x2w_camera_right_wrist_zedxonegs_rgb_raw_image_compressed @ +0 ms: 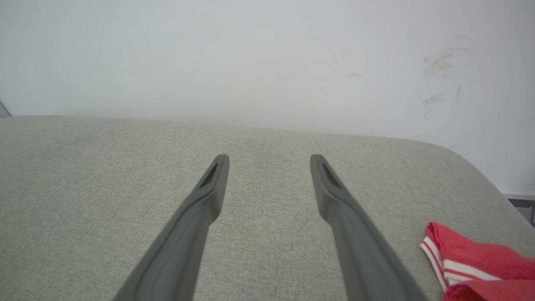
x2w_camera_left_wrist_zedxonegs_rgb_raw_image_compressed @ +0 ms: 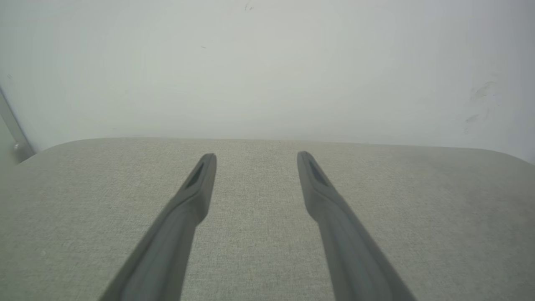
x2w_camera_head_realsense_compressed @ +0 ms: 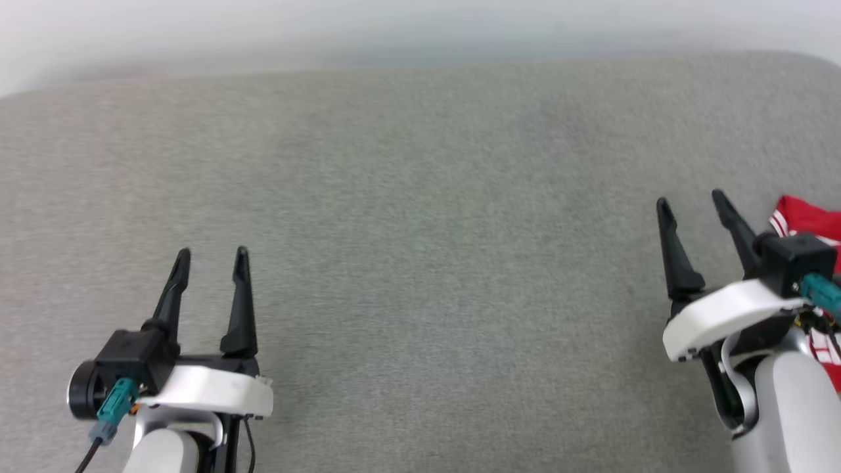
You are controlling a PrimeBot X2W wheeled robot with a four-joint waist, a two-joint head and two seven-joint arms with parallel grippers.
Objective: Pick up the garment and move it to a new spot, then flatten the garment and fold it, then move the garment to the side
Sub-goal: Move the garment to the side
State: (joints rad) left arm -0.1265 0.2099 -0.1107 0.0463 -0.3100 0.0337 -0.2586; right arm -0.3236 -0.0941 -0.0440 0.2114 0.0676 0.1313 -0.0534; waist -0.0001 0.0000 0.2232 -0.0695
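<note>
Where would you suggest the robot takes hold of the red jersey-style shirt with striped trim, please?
Probably the striped edge of the red jersey-style shirt, which lies bunched on the grey fabric surface just right of the open right gripper; come from its left, fingers lowered.

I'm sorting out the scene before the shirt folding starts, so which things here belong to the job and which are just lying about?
Belongs to the job: garment, red with white-striped trim; left gripper, open; right gripper, open.
Just there: grey fabric surface; scuffed white wall.
</note>
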